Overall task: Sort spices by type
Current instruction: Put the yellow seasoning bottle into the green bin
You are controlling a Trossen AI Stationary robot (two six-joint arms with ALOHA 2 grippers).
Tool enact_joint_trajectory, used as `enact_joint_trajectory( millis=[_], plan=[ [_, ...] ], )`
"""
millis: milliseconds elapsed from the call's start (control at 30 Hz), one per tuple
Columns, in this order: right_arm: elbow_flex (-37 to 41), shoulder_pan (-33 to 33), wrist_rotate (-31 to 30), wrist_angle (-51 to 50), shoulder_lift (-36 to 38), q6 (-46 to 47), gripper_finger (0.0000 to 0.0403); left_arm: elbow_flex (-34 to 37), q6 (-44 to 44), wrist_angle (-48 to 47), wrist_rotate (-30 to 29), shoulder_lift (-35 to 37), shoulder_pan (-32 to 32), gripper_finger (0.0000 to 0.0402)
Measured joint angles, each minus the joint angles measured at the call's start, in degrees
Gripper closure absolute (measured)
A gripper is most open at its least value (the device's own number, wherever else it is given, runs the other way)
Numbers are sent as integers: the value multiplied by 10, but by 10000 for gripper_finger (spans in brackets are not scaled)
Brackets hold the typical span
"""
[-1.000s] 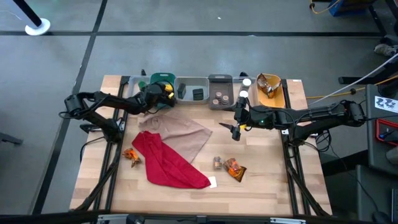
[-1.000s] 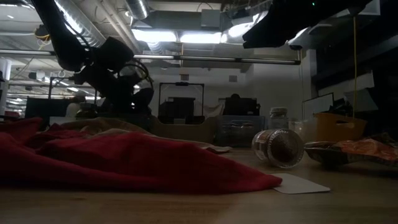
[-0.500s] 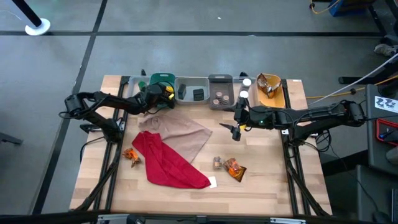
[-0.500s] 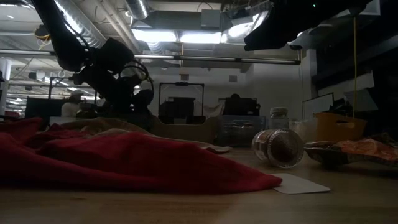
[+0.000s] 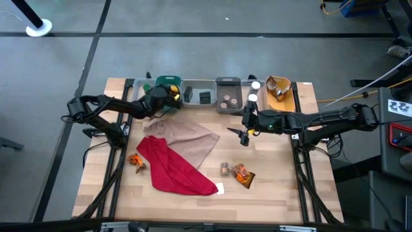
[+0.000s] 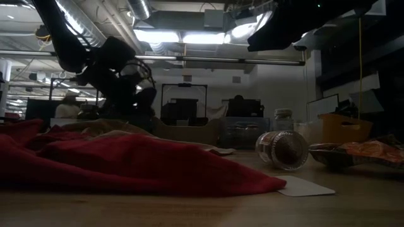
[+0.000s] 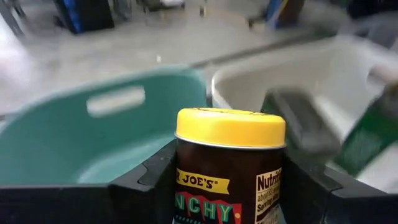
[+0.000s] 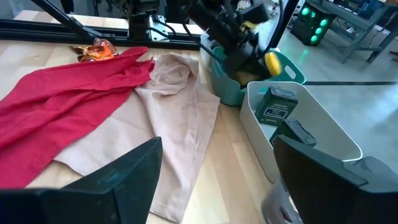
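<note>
yellow-capped bottle (image 7: 229, 165) label, wrist-only

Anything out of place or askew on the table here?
Yes. A small jar lies tipped on its side near the front of the table, beside a crinkly orange packet. Another orange packet sits alone by the red cloth, which lies rumpled across the tan cloth.

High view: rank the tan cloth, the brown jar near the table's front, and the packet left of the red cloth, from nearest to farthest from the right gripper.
From the right gripper, over the table's middle:
1. Tan cloth, just to its left.
2. Brown jar, toward the front, beside another packet.
3. Packet, far left, beyond the red cloth.
</note>
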State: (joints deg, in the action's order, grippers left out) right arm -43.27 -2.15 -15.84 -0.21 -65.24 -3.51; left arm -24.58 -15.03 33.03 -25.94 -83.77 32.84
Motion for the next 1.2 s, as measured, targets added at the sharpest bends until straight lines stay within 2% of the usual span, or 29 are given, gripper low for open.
enact_joint_trajectory(
  millis=[167,400,567,833,1000,1200],
  plan=[
    [0,0,0,8,-12,0,95,0,22,93,-26,0,4,206],
    [0,0,0,22,-45,2,95,0,21,144,-72,-14,26,199],
    [0,0,0,56,-72,1,95,-1,47,264,-74,-77,39,203],
    [0,0,0,65,-94,0,95,-47,113,381,-79,-206,54,201],
    [0,-1,0,65,-94,0,95,-69,128,379,-78,-239,54,203],
    [0,-1,0,64,-94,0,95,-70,123,360,-93,-245,59,197]
  ],
)
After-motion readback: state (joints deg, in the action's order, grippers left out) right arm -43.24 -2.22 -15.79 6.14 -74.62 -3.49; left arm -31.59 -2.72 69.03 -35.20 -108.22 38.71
